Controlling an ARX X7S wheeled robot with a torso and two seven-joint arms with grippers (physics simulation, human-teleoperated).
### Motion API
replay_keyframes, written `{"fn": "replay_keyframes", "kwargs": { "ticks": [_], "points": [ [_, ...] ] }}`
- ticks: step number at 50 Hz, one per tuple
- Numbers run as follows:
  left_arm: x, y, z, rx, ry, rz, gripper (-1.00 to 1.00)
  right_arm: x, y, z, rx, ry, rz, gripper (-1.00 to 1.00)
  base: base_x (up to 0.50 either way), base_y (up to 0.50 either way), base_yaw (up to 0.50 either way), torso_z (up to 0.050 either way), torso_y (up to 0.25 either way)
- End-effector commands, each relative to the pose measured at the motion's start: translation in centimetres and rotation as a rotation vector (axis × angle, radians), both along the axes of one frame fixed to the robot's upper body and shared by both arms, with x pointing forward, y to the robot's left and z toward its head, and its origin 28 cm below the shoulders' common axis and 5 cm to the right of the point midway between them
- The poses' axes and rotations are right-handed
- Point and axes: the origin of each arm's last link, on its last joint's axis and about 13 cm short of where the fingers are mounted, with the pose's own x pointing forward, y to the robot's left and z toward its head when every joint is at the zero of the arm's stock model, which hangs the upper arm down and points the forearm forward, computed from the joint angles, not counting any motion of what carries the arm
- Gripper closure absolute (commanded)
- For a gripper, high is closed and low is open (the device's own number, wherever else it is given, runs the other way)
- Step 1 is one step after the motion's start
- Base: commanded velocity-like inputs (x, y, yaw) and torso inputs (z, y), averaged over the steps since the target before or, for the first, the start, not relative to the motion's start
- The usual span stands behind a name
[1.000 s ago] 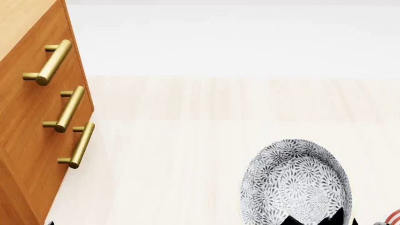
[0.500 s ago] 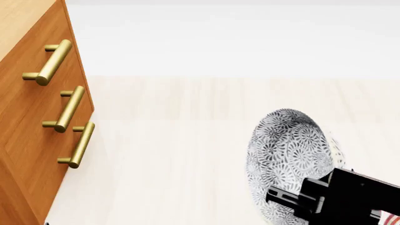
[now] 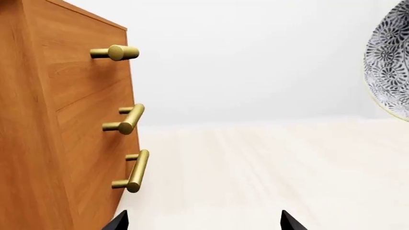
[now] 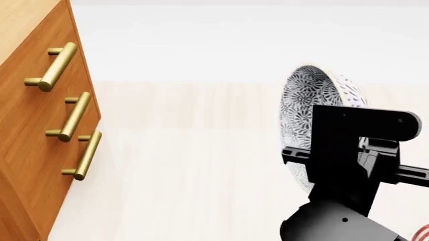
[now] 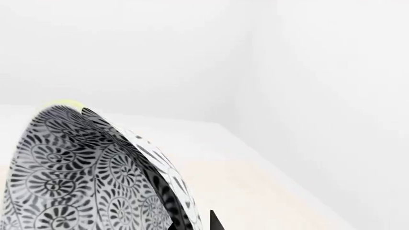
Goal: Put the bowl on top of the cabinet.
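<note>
Bowl (image 4: 305, 108) is now riding higher than a second ago, tipped on edge and pinched at its rim by the right claw (image 4: 335, 155), while the cabinet (image 4: 33, 145) is standing well apart to the left, so carrying across is remaining; left claw (image 3: 201, 221) is hanging wide and empty.

Tilted bowl (image 5: 76, 177) against white walls

The bowl (image 4: 305, 108) is showing dense grey floral print on white, with a pale yellowish rim. The cabinet (image 4: 30, 150) is glowing orange-brown, its handles (image 4: 74, 116) brass-gold. The right tool (image 4: 355, 150) is showing black.
</note>
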Motion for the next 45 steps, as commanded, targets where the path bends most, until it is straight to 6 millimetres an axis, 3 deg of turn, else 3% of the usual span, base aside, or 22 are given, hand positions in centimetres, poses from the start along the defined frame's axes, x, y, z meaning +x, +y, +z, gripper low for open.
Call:
{"fn": "replay_keyframes", "kwargs": {
  "ticks": [1,10,20,33,45],
  "points": [
    [-0.3,0.3,0.3,-0.008,-0.012,0.007,-1.0,1.6,0.6,2.6,-0.069,-0.036,-0.029,1.0,0.0,0.0,0.0,0.0,0.0],
    [-0.4,0.3,0.4,-0.009,-0.016,0.008,-1.0,4.0,1.2,3.7,-0.09,-0.008,-0.032,1.0,0.0,0.0,0.0,0.0,0.0],
    [-0.3,0.3,0.3,-0.003,-0.016,0.014,-1.0,5.3,1.1,3.7,-0.06,0.018,0.119,1.0,0.0,0.0,0.0,0.0,0.001],
    [-0.2,0.3,0.3,-0.001,-0.019,0.015,-1.0,6.0,0.9,3.5,-0.058,0.043,0.318,1.0,0.0,0.0,0.0,0.0,0.001],
    [-0.3,0.4,0.3,-0.002,-0.02,0.015,-1.0,5.2,0.9,3.9,0.018,-0.032,0.504,1.0,0.0,0.0,0.0,0.0,0.0]
  ]
}}
